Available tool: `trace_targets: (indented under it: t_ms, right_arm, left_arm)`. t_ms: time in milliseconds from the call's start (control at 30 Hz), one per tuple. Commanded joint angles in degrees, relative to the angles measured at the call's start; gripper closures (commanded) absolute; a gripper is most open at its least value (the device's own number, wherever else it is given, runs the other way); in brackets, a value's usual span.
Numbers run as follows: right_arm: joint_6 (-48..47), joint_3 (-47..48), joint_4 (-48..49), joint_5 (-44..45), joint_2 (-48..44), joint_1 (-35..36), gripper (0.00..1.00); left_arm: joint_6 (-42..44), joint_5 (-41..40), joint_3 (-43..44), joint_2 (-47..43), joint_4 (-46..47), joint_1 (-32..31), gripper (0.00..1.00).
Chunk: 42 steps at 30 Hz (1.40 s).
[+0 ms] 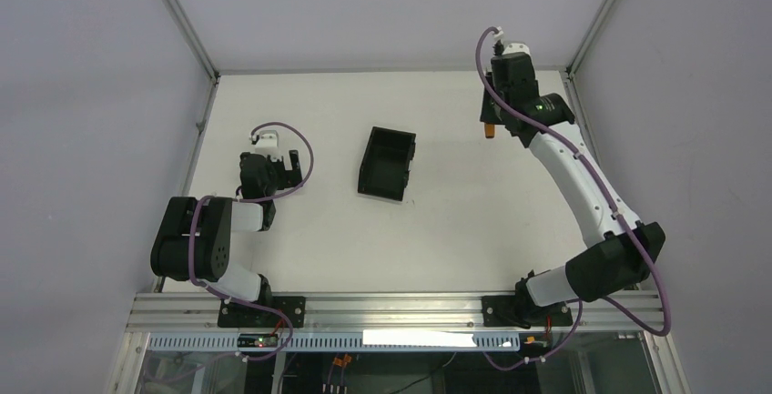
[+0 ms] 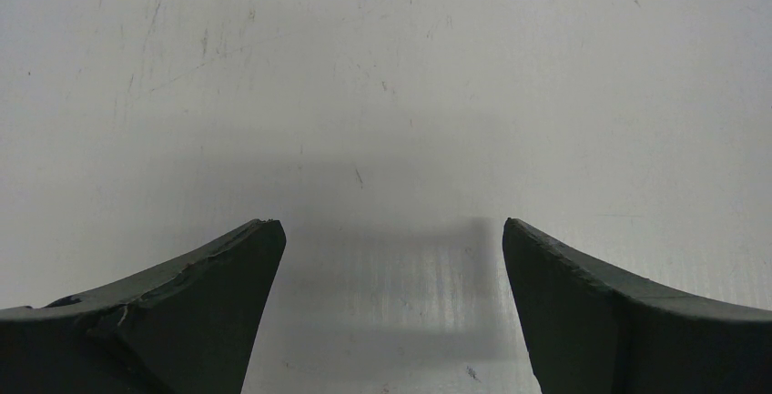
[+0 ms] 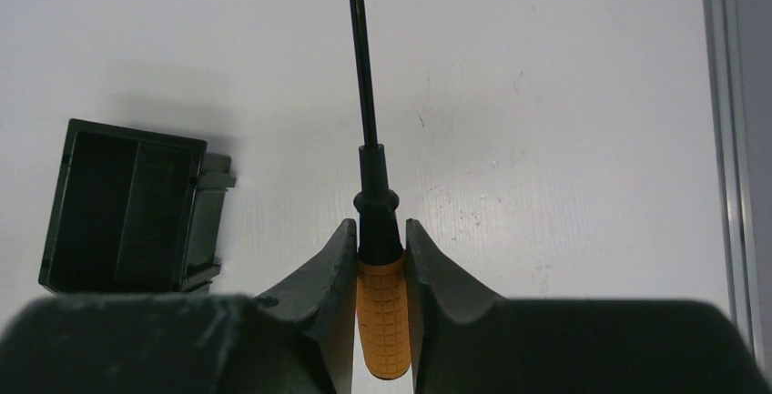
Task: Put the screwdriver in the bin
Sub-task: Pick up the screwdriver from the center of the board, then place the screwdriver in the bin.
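From the top view, the right arm is stretched out to the far right corner of the white table, and the right gripper there has a bit of orange poking out of it: that is the handle of the screwdriver. The black bin sits open side up around the middle of the table, turned a little askew, well apart from the right gripper and to its left. Over on the left, the left arm is folded up close to its base, the left gripper sitting low over bare table, also apart from the bin. On the left wrist camera the two dark fingers stand wide apart, released, with only scuffed white tabletop and their own soft shadow between them. On the right wrist camera the jaws are clenched on the screwdriver's orange gridded handle, pinching it near its top end where the black collar begins. The thin black shaft runs straight out away from the camera, its tip near the top edge of the view. Whether that tip touches the table I cannot tell. The bin shows to the left of the shaft, its open top facing the camera. A metal frame rail runs down the right edge.
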Motion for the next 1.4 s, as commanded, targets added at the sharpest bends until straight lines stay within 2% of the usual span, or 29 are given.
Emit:
trace_targets:
  t_ms: [0,167,433,867,1367]
  right_arm:
    - [-0.9,5.3,-1.8,2.2,-1.8,0.2,1.0]
    - [1.3,8.0,-2.7,2.8,-1.0,0.3,1.0]
    - [7.1,7.8,-0.5,-1.4,-0.1,2.0,1.0]
    - [14.8,6.6,7.0,3.6,4.6,12.8,1.0]
    - [19.1,11.2,13.2,7.5,13.5,22.8,1.0]
  left_arm:
    - [-0.3,0.2,-0.1,-1.4,1.5,0.0,0.01]
    - [-0.3,0.3,-0.1,-1.3,1.5,0.1,0.01]
    - [-0.3,0.3,-0.1,-1.3,1.5,0.0,0.01]
    - [-0.3,0.3,-0.1,-1.3,1.5,0.0,0.01]
    - [-0.3,0.3,-0.1,-1.3,1.5,0.0,0.01]
